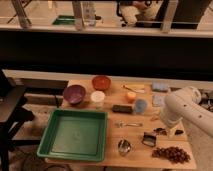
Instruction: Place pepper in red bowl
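The red bowl point(101, 82) stands at the back of the wooden table point(112, 156), right of the purple bowl point(74, 93). The pepper shows only as a slim reddish sliver point(154, 118) at the left edge of my white arm point(184, 107), on the right side of the table. My gripper point(168, 131) points down at the table just below the arm, near the pepper and far to the right of the red bowl. The arm hides most of the gripper.
A white cup point(98, 98), a dark block point(122, 108), an orange ball point(131, 96) and a blue cup point(140, 105) stand mid-table. A green tray point(75, 134) fills the front left. A fork point(128, 124), metal cup point(124, 146), black clip point(148, 138) and grapes point(172, 154) lie in front.
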Controlling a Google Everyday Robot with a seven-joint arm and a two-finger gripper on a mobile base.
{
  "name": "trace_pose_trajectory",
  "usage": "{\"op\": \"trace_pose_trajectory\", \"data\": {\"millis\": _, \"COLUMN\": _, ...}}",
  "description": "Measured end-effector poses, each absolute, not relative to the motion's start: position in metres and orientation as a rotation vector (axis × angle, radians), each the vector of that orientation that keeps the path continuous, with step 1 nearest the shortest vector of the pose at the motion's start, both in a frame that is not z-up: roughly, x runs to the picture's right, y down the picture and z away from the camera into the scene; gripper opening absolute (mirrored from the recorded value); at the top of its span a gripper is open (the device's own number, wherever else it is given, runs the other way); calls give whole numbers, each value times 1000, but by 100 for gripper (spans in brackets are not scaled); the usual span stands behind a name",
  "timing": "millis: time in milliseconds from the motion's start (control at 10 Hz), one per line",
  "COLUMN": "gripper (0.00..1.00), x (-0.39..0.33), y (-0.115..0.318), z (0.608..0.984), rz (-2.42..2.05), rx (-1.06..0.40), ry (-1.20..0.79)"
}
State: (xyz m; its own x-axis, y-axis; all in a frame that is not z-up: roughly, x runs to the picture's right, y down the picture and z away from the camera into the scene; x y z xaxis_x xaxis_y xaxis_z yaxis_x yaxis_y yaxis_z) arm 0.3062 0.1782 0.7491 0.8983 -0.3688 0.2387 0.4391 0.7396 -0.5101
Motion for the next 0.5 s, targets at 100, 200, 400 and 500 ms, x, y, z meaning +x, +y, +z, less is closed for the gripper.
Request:
{"op": "trace_pose_trajectory", "data": {"millis": 100, "gripper": 80, "x": 310, "y": 171, "z": 756, "rz": -430, "rx": -578, "ry": -123}}
{"op": "trace_pose_trajectory", "data": {"millis": 200, "gripper": 80, "x": 316, "y": 162, "z": 762, "rz": -411, "rx": -563, "ry": -114}}
{"op": "trace_pose_trajectory", "data": {"millis": 400, "gripper": 80, "x": 325, "y": 147, "z": 770, "rz": -346, "rx": -538, "ry": -89}}
{"op": "trace_pose_trajectory", "data": {"millis": 500, "gripper": 80, "x": 329, "y": 138, "z": 775, "rz": -323, "rx": -526, "ry": -70}}
